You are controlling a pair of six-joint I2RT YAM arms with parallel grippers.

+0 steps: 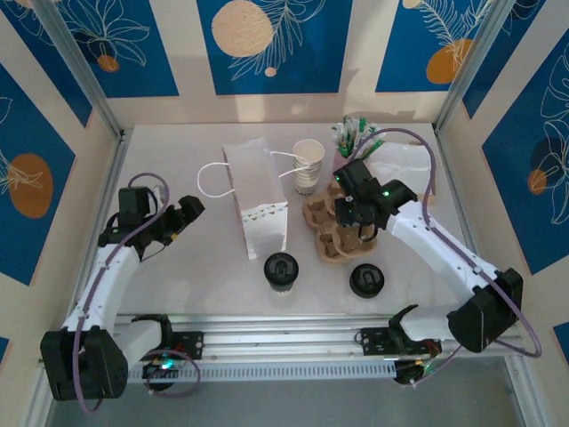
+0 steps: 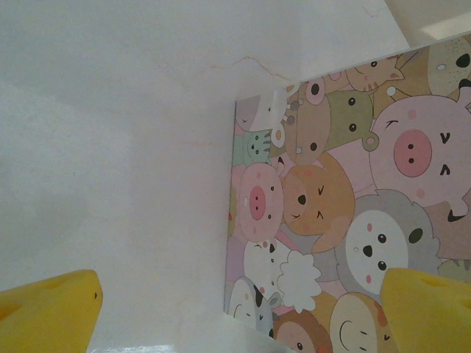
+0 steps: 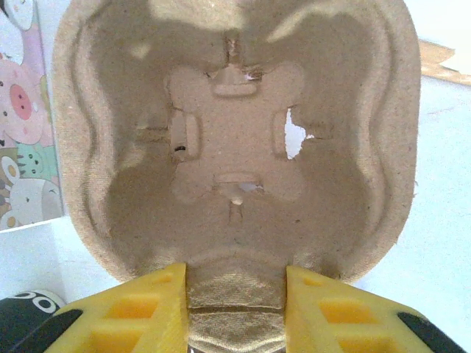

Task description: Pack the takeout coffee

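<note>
The right gripper (image 3: 235, 294) has its jaws narrowed onto the rim of the brown moulded-pulp cup carrier (image 3: 235, 132). The left gripper (image 1: 185, 213) hovers with jaws wide and empty beside the white paper gift bag (image 1: 258, 200). The small pale paper cup with round black lid (image 1: 281, 269) stands on the surface (image 1: 204, 276) just in front of that bag.

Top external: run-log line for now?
left gripper open | right gripper shut on cup carrier | takeout coffee outside gift bag

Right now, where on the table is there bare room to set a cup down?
Bare table lies between the left wall and the gift bag, and at the front between the left gripper and the takeout coffee. Right of the bag is crowded: paper cups, cup carrier, right gripper.
</note>
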